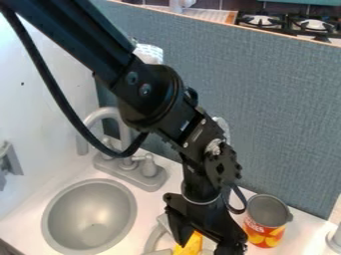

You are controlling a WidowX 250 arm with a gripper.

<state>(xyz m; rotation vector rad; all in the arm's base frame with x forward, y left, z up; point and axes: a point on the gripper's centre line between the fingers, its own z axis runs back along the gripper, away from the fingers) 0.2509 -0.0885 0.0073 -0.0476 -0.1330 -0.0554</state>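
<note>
The gripper [206,242] hangs at the bottom edge of the view, right of the sink. It is open, its two fingers spread apart. A yellow thing [192,245] lies below and between the fingers, partly cut off by the view's edge; I cannot tell whether they touch it. Just right of the gripper stands an upright, open-topped can [265,234] with a red and orange label. Grey curved parts [155,239] show to the left of the yellow thing, partly hidden by the gripper.
A round grey sink basin [90,216] lies to the left, with a grey faucet [126,167] behind it. A blue-grey panel [273,109] stands along the back. A grey object [335,239] is at the right edge, and stove burners [286,21] show beyond the panel.
</note>
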